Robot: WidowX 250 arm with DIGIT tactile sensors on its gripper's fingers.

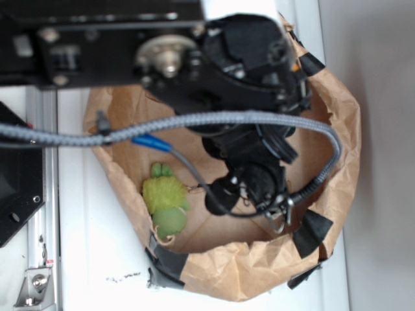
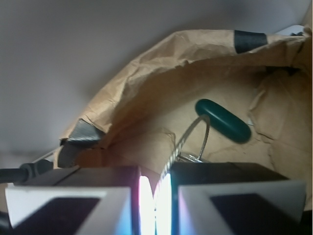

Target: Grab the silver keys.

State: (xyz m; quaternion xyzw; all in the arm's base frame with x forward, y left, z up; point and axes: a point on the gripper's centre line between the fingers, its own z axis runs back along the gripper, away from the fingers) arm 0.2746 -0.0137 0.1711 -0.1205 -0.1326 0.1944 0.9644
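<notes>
The hand [image 2: 155,196] sits low inside the brown paper bag [image 1: 337,129], which lies on a white tabletop [image 1: 97,259] with its rim rolled down and patched with black tape. The rolled rim keeps the bag mouth open so the arm can reach in from above.

In the wrist view, the two fingers [image 2: 88,196] are nearly together, with only a narrow bright slit between them. A twisted wire ring of the silver keys [image 2: 188,139] runs up out of that slit, so the hand appears clamped on the ring. A dark green object [image 2: 223,120] lies beyond the fingertips on the bag floor, separate from the loop that overlaps it in view.

In the exterior view, metal rings and keys hang at the lower edge of the hand, toward the bag's taped corner. A lime-green plush toy [image 1: 166,202] rests against the opposite bag wall, apart from the hand and not involved.

Judgement: the grasp looks made; a thin wire hold may slip on lifting.
</notes>
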